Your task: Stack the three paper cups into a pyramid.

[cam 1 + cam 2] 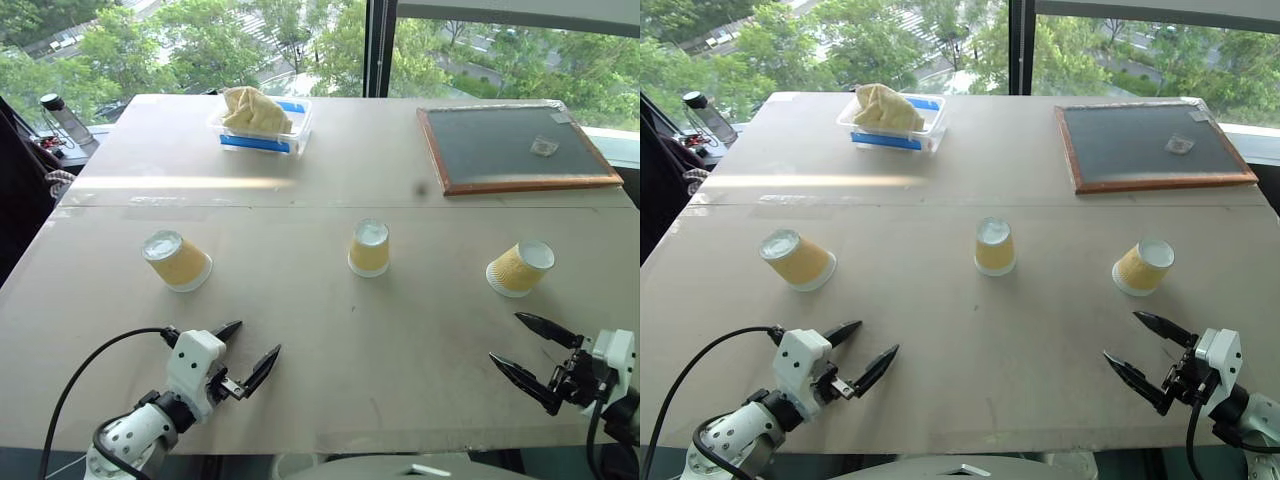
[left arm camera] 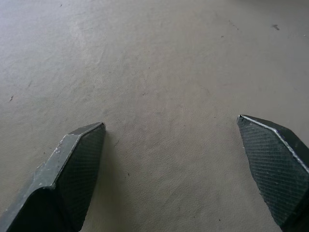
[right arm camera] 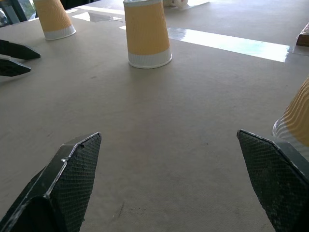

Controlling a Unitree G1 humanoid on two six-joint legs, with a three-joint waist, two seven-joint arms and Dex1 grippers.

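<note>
Paper cups stand upside down, well apart: either side of the middle cup, the left cup lies beyond the open, empty left gripper, the right cup beyond the open, empty right gripper.

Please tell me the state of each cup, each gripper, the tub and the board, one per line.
left cup: upside down, apart
middle cup: upside down, apart
right cup: upside down, apart
left gripper: open, empty
right gripper: open, empty
plastic tub: open, holding cloth
framed board: lying flat
</note>
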